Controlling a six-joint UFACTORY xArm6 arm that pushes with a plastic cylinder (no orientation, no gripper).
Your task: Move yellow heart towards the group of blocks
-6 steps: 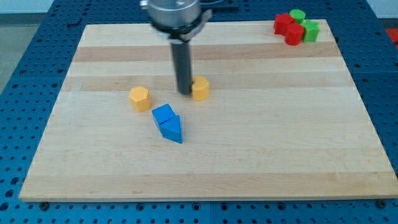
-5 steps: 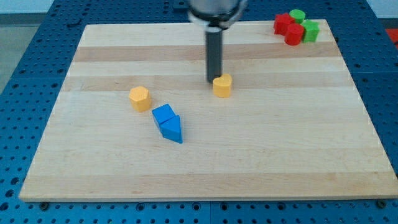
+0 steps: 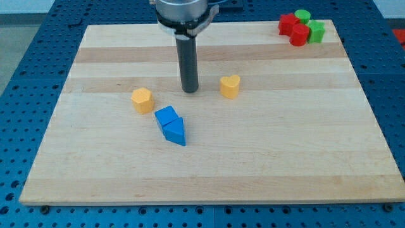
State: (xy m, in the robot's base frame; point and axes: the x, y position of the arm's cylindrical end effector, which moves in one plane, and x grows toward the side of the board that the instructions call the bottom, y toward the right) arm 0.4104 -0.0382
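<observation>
Repositioning: my tip (image 3: pixel 190 90), gripperless, stands left of yellow heart (image 3: pixel 230 86), untouching; a rightward push toward the red-green group (image 3: pixel 302 27) is needed.

A pale wooden board (image 3: pixel 253 164) of glued strips lies on a blue table (image 3: pixel 19 95) dotted with rows of small holes, evenly lit.

My tip (image 3: pixel 190 91) stands left of the yellow heart (image 3: pixel 230 86), apart from it; the block group (image 3: pixel 302 27) sits at the desk's (image 3: pixel 253 158) top right.
</observation>
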